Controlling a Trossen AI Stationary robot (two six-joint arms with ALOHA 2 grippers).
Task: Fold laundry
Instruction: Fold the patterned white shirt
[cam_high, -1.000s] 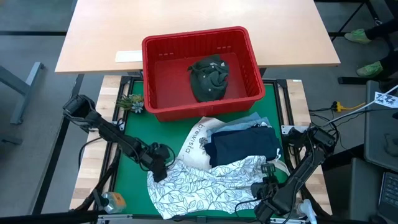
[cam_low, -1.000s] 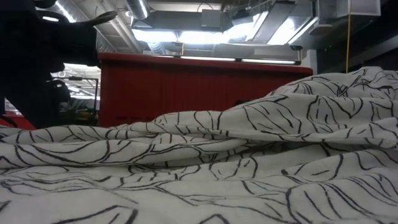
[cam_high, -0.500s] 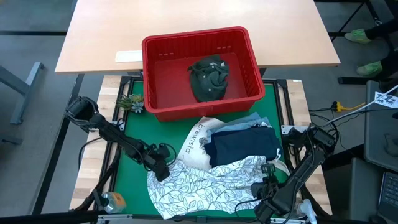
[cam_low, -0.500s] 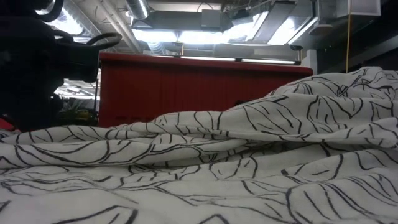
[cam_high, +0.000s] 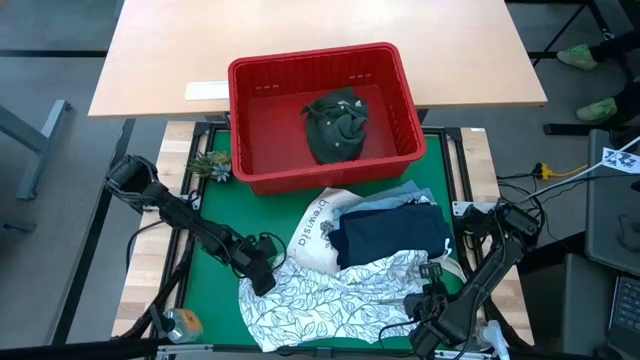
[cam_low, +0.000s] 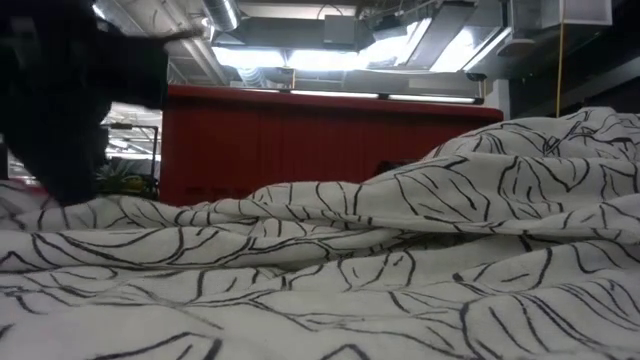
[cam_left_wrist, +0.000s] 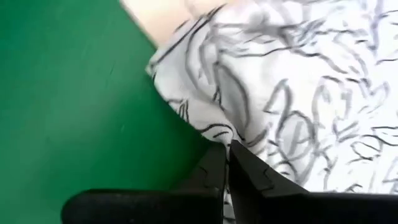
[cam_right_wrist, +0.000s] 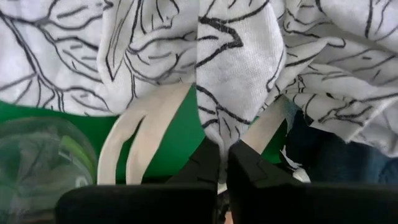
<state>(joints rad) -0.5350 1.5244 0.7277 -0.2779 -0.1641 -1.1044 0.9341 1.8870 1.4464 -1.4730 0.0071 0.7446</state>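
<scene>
The white garment with dark leaf print lies spread and rumpled on the green mat at the near side. It fills about the lower half of the low view. My left gripper is shut at its left edge. My right gripper is shut at its near right part. A navy garment lies on light blue denim, partly over the white tote bag. A dark olive garment lies in the red basket. My left gripper pinches the leaf-print garment's left edge between its two fingers, coming slanting down from the table's left. The cloth by the fingers is bunched, and the rest lies on the mat. My right gripper pinches a narrow fold of the leaf-print garment at its near right edge. The fold runs down between the fingertips. How many layers it has I cannot tell. The cloth around it is slack.
The red basket stands at the mat's far edge, against a wooden table. A clear plastic bottle lies at the near left corner. A small plant-like thing sits left of the basket. The tote's pale handles lie under the garment by my right gripper.
My left gripper has gone a little toward the table's right and near edge, onto the leaf-print garment's left edge. That edge has bunched and risen slightly. The rest of the garment has stayed in place.
</scene>
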